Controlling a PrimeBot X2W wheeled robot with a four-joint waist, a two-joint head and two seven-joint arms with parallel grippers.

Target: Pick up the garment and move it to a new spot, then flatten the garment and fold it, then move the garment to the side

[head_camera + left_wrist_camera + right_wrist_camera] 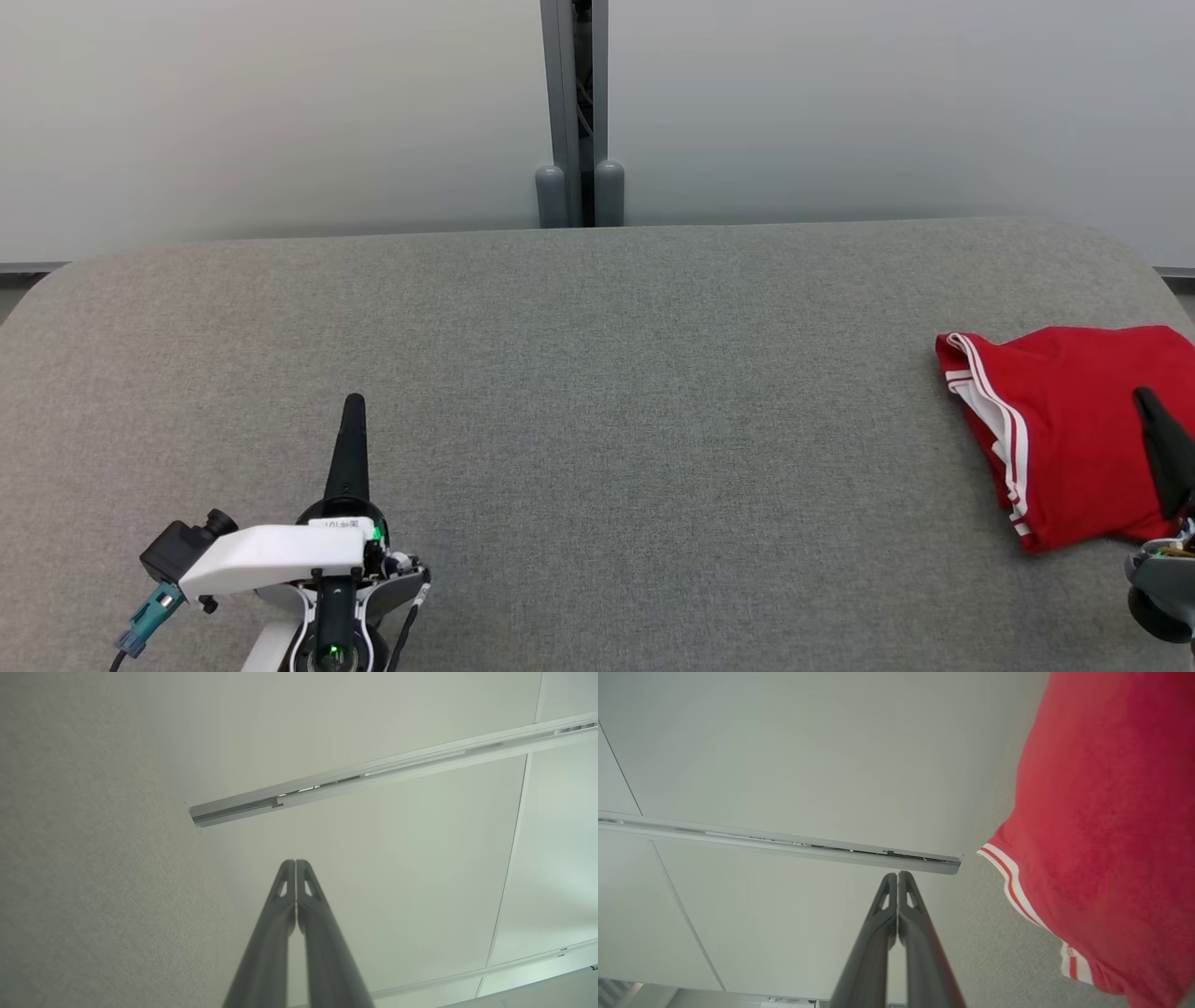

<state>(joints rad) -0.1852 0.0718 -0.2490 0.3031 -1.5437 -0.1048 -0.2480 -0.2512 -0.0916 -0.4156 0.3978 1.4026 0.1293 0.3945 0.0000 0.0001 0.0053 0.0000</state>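
Observation:
The garment is in view. On the grey table (653,420), at its right end, lies a small plain red pair of shorts (1064,420) with white striped trim, folded flat. My right gripper (1143,397) hovers over the shorts' right part, jaws shut and empty. In the right wrist view the fingertips (897,875) press together, and the red shorts (1101,812) fill the right side. My left gripper (354,403) stands at the lower left above bare table. It too is shut with nothing in it, its tips closed (295,862).
A pale wall runs behind the table, with a grey post (579,112) at its middle. The table's rounded far corners show at left and right. Grey felt stretches between the two grippers.

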